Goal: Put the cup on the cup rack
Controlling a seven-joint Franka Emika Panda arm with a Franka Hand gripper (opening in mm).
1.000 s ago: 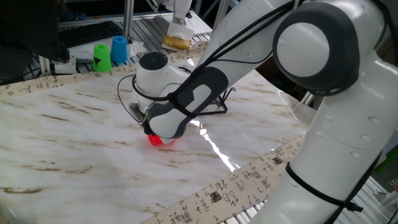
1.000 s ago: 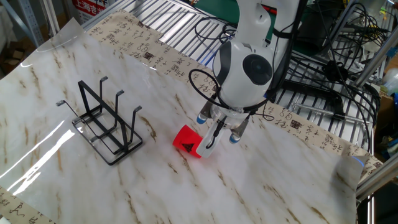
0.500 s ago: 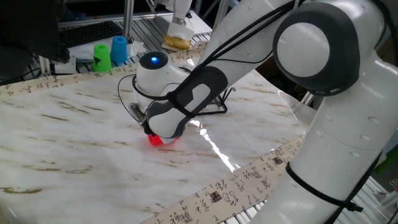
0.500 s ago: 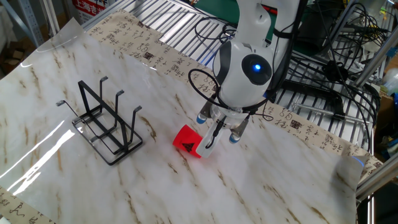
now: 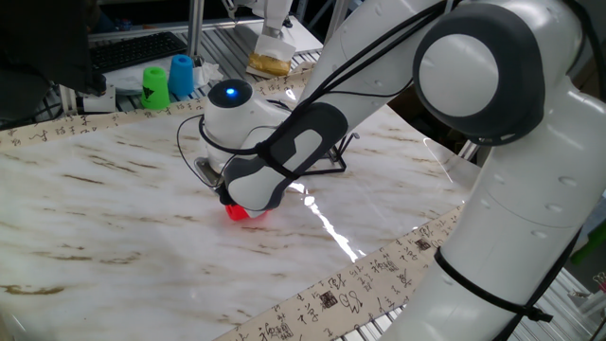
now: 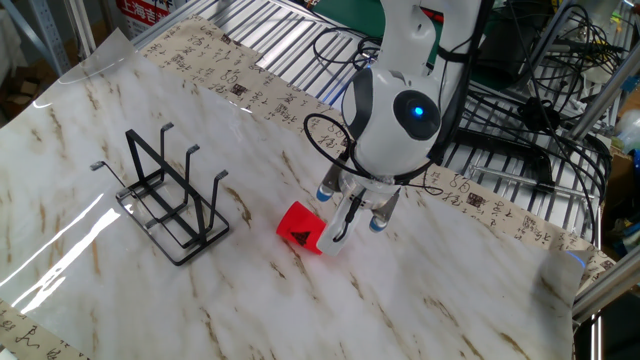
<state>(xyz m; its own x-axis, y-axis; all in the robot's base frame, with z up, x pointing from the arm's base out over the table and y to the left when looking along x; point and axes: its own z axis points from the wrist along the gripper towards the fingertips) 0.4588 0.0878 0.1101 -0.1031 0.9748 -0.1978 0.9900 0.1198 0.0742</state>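
The red cup lies on its side on the marble table, right of the black wire cup rack. My gripper reaches down at the cup's open end, and its narrow fingers look shut on the rim. In the one fixed view only a bit of the cup shows under my wrist, the fingers are hidden, and the rack is mostly behind my arm.
A green cup and a blue cup stand at the far edge of the table. A patterned paper strip borders the table. Cables and metal frames crowd the area behind my arm.
The light on my wrist went from off to blue. My wrist and the cup have shifted very slightly; my gripper's fingers also closed.
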